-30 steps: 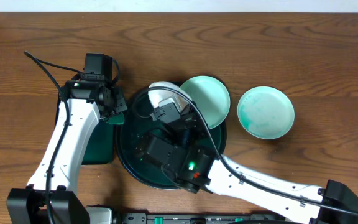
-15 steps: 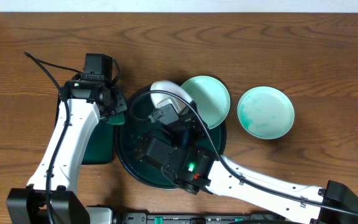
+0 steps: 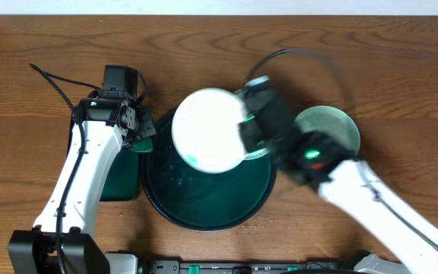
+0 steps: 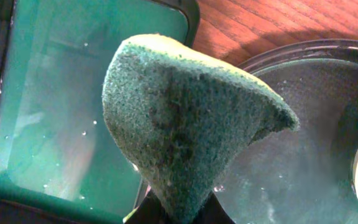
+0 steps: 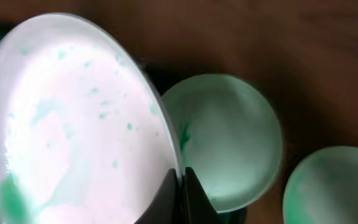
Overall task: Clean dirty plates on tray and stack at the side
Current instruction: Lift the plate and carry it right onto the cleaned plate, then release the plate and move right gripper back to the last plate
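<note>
1. Three plates counted. The held plate (image 3: 206, 131), white with teal flecks and a smear, is raised above the round tray (image 3: 204, 202) at the centre of the overhead frame. The right gripper (image 3: 244, 131) is clamped on its right-hand rim, and the wrist view shows both fingers pinching that edge (image 5: 180, 185).
2. Judgement: the plate is being carried over the tray to the right, to be set on the third plate.
3. The second plate (image 5: 229, 140), pale mint, lies just beside the held one at the tray's upper right. The third plate (image 3: 333, 119) sits on the wood right of the tray, apart from it. That is probably the stacking place, though green marks are visible on it.
4. One sponge (image 4: 185, 118), green with a yellow backing, is pinched upright in the closed left gripper (image 4: 179, 213). It hangs over the gap between the round tray and the rectangular tray (image 4: 73, 93). Judgement: it is parked close by, waiting while the held plate is carried away.
5. Further counts: one round tray, one rectangular tray, one sponge, two grippers, both loaded.
6. The right arm is blurred overhead, so its exact pose is uncertain.
</note>
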Motion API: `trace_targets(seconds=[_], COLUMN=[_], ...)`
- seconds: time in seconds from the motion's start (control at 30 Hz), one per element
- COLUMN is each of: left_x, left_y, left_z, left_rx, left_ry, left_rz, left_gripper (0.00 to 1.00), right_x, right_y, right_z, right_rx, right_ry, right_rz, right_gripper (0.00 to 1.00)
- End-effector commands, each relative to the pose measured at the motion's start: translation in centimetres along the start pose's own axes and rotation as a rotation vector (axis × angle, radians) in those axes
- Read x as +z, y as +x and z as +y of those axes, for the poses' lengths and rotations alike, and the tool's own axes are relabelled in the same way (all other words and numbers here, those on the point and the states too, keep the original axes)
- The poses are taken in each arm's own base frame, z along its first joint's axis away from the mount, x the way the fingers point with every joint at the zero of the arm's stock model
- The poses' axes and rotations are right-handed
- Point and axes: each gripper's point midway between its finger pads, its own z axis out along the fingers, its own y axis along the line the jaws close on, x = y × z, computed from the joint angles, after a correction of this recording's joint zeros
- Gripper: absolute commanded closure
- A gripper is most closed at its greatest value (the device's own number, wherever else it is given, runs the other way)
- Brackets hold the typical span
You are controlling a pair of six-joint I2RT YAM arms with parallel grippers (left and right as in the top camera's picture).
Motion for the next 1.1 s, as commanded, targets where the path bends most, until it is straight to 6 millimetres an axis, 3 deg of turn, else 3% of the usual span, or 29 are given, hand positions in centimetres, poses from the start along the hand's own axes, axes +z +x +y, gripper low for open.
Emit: trace_targets(seconds=[0.0, 0.13, 0.23, 0.43, 0.53, 0.8, 0.93, 1.07], left_x=[-0.3, -0.3, -0.3, -0.3, -0.3, -0.3, -0.3, -0.3], left_y=[-0.5, -0.5, -0.5, -0.5, -0.5, -0.5, -0.5, -0.5], left_z=[-0.1, -0.1, -0.1, -0.1, -0.1, -0.1, -0.1, -0.1], left_rx=[-0.005, -0.005, -0.005, -0.005, -0.005, -0.005, -0.005, -0.005], left_ry=[0.003, 0.003, 0.003, 0.003, 0.003, 0.003, 0.003, 0.003], left_rz=[-0.014, -0.014, -0.014, -0.014, -0.014, -0.014, -0.014, -0.015], left_gripper=[0.93, 0.93, 0.93, 0.93, 0.93, 0.93, 0.93, 0.93], right_x=[-3.4, -4.9, -5.7, -5.5, -3.9, 0.3, 2.2, 3.8], right_y=[-2.1, -0.5, 2.3, 8.5, 11.6, 16.8, 17.3, 15.3], right_z=[-5.1, -13.9, -19.5, -26.3, -27.8, -28.1, -27.9, -26.4], right_rx=[0.193, 0.415, 0.576, 0.786, 0.835, 0.852, 0.852, 0.809], right_ry=[-0.083, 0.096, 0.223, 0.373, 0.399, 0.400, 0.351, 0.222], right_rz=[-0.024, 0.013, 0.075, 0.172, 0.206, 0.275, 0.278, 0.236], right_gripper=[0.99, 0.99, 0.99, 0.99, 0.99, 0.98, 0.82, 0.70])
